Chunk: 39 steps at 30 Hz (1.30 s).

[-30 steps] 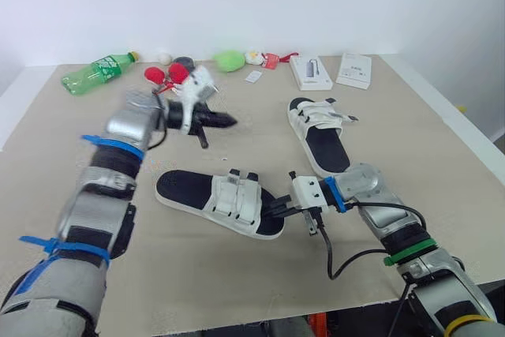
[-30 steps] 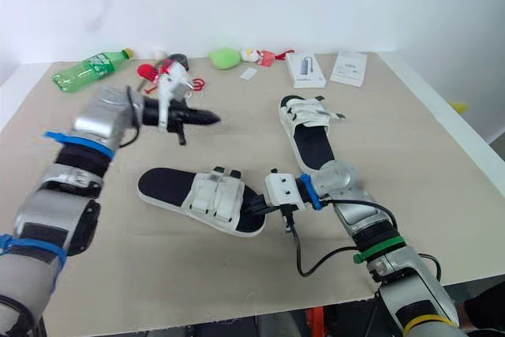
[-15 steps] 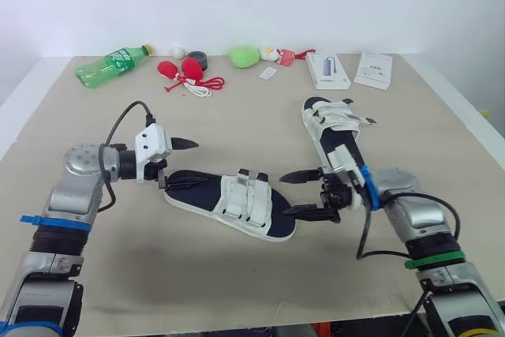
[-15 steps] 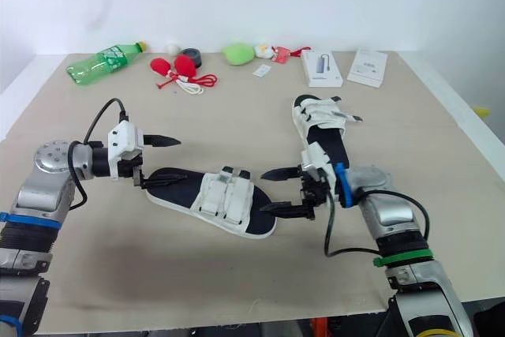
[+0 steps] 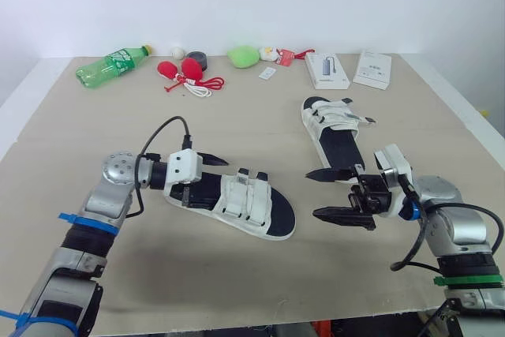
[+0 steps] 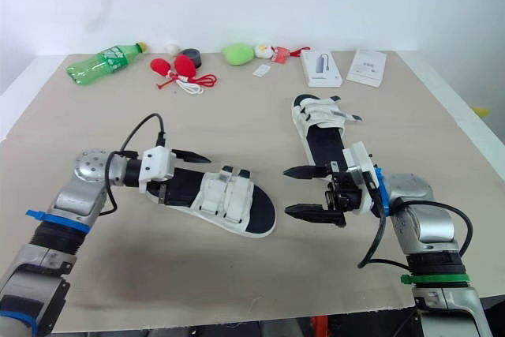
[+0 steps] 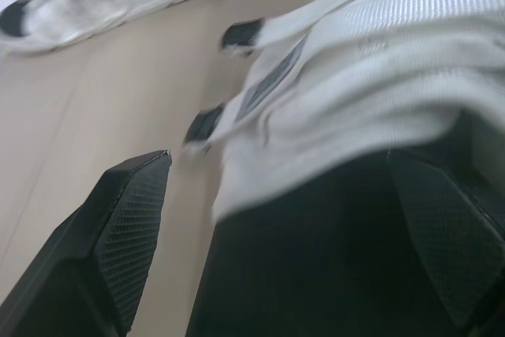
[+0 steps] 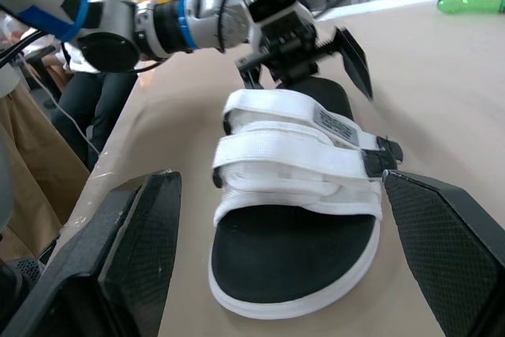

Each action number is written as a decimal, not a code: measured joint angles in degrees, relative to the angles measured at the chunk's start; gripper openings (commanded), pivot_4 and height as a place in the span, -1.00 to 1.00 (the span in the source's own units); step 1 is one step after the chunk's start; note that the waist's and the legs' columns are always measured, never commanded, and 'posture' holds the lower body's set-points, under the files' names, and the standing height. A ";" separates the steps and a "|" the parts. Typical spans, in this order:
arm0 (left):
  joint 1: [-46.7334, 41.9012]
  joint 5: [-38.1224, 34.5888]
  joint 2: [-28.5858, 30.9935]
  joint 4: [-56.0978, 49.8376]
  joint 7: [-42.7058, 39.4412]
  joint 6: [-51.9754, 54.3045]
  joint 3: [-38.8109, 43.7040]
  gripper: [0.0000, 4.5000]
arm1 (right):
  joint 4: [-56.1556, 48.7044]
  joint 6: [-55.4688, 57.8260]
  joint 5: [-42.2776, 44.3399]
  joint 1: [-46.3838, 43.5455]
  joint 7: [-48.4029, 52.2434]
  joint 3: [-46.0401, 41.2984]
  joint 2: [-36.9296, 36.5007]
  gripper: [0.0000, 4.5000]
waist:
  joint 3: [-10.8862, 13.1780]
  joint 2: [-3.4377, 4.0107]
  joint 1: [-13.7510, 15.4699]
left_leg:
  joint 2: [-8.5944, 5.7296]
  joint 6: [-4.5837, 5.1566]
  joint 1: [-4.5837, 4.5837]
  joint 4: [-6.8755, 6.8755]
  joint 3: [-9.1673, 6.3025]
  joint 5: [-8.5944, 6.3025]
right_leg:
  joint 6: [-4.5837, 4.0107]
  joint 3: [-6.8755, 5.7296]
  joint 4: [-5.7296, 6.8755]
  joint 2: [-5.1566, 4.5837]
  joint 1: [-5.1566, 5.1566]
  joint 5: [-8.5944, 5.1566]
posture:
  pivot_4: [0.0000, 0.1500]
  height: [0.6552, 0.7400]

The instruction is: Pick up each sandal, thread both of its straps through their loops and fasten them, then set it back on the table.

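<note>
The left gripper [image 5: 207, 177], raised a second ago, now sits low with its fingers spread around the heel of the near sandal [image 5: 251, 201]. The right gripper [image 5: 312, 194] now stands clear of the toe, fingers apart.

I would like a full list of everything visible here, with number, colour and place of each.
near sandal: one, white straps, black footbed, table middle
far sandal: one, same colours, further back, right
bottle: one, green, lying far left
balls: two, red, red cord, right of bottle
roll: one, black, behind balls
soft lump: one, green, far edge
small toy: one, white and red, beside lump
card: one, white, before toy
boxes: two, white, far right
table: one, beige
people: two, one seated in dark trousers, one nearer in tan trousers, past table edge
left gripper: black, open, straddling near sandal's heel
right gripper: black, open, off its toe, apart
</note>
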 measured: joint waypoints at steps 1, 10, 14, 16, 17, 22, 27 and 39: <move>-0.67 0.10 -0.49 1.02 -0.19 -0.54 -0.39 1.00 | -0.44 -0.12 0.00 0.23 -0.17 -0.07 0.01 0.94 | 0.00 0.00 0.02 | 0.00 0.00 0.00 0.00 0.00 0.00 | 0.00 0.00 0.00 0.00 0.00 0.00 | 1.00 1.00; -6.30 0.67 -5.01 9.99 -1.56 -3.63 -2.25 0.22 | -3.15 -1.29 0.00 2.95 -2.18 -0.84 0.24 1.00 | 0.00 0.00 0.05 | -0.03 0.01 -0.02 -0.02 -0.02 -0.01 | 0.26 0.00 0.00 0.00 0.01 0.09 | 1.00 1.00; -7.63 0.66 -7.34 12.42 -2.52 -3.62 -2.96 -0.50 | -3.26 -2.38 -0.25 3.49 -3.54 -0.85 1.08 1.00 | 0.01 0.01 0.05 | -0.03 0.01 -0.03 -0.01 -0.05 -0.01 | 0.28 -0.01 0.00 0.01 0.01 0.10 | 1.00 1.00; -7.90 0.64 -7.60 12.52 -2.49 -3.62 -2.96 -0.79 | -3.27 -2.55 -0.25 3.49 -3.85 -0.85 1.11 1.00 | 0.01 0.01 0.05 | -0.04 0.01 -0.03 0.00 -0.05 -0.01 | 0.28 0.00 0.00 0.00 0.02 0.11 | 1.00 1.00; -8.38 0.52 -7.94 12.56 -2.47 -3.53 -2.84 -0.96 | -3.30 -2.69 -0.26 3.48 -4.03 -0.85 1.11 1.00 | 0.01 0.01 0.05 | -0.04 0.01 -0.03 0.00 -0.05 -0.01 | 0.29 -0.01 0.00 0.00 0.03 0.11 | 1.00 1.00; -8.90 0.54 -8.44 12.58 -2.36 -3.25 -2.74 -1.00 | -3.34 -2.73 -0.27 3.46 -4.12 -0.85 1.14 1.00 | 0.01 0.01 0.05 | -0.04 0.01 -0.02 0.00 -0.07 -0.01 | 0.29 -0.01 0.00 0.01 0.03 0.11 | 1.00 1.00; -9.13 5.96 -6.90 10.76 9.67 2.20 -2.20 -1.00 | -3.18 -3.08 -0.79 0.59 -5.57 -0.01 3.18 1.00 | 0.01 0.02 -0.09 | -0.03 0.01 0.03 0.03 -0.10 0.02 | 0.30 -0.01 0.08 0.04 0.04 0.17 | 1.00 1.00; -7.29 12.62 -10.65 -5.66 68.25 48.92 24.49 -1.00 | 6.12 1.03 -0.55 -9.53 -14.46 0.28 10.26 1.00 | 0.12 0.13 0.02 | -0.10 -0.02 -0.06 -0.06 -0.35 0.06 | 0.35 -0.18 0.17 0.04 0.03 0.13 | 1.00 1.00</move>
